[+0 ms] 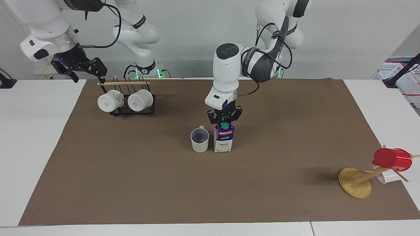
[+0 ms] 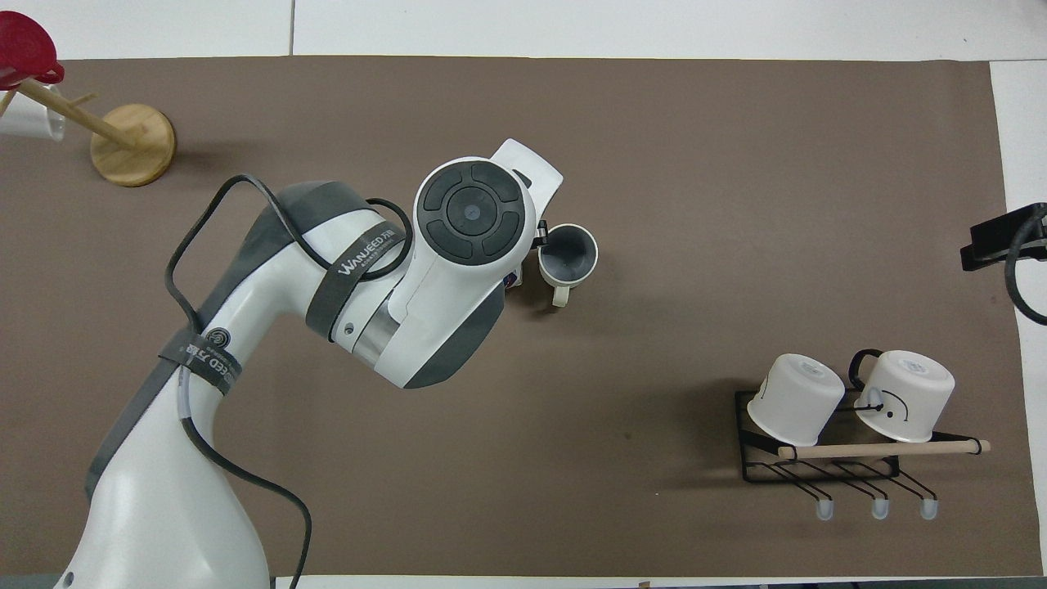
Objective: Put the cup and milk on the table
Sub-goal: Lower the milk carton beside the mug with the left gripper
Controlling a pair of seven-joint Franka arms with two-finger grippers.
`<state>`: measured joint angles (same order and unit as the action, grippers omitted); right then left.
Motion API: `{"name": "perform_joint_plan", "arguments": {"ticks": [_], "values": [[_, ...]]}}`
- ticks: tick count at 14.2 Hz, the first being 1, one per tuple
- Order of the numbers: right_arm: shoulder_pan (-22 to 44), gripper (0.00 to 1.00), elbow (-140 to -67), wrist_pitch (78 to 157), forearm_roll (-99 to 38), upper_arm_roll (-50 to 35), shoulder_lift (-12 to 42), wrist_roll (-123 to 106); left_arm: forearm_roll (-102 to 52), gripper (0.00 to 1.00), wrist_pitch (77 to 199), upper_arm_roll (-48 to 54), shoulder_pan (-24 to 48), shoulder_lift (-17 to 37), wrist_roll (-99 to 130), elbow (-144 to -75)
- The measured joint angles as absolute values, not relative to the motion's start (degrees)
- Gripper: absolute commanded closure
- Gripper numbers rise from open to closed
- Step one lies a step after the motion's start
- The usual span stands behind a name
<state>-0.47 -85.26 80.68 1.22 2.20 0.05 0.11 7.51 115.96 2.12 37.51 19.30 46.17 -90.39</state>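
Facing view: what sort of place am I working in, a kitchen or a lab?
Most likely a robot lab bench set up as a kitchen. A brown sheet covers the white table, a wire rack holds two white mugs, and a wooden stand carries a red cup. Bare walls and cabling, no sink or stove.

The left arm is reaching from its base out over the middle of the table, its wrist pointing straight down. The left gripper [image 1: 224,122] is hanging vertically, its fingers closed on the top of the milk [image 1: 223,140]. The right arm is waiting, raised at its own end of the table, the right gripper [image 1: 86,69] hanging in the air.
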Motion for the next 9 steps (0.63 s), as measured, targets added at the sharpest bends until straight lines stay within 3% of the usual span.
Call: {"name": "perform_joint_plan", "arguments": {"ticks": [1, 9], "values": [[0.1, 0.00, -85.2, 81.0, 1.3, 2.2, 0.1, 0.1, 7.5, 0.02, 116.0, 2.1, 37.5, 19.3, 46.2, -90.4], [2.1, 0.00, -85.3, 81.1, 1.5, 2.1, 0.4, 0.2, 7.5, 0.00, 115.8, 1.9, 37.7, 16.6, 46.3, -90.1]]}}
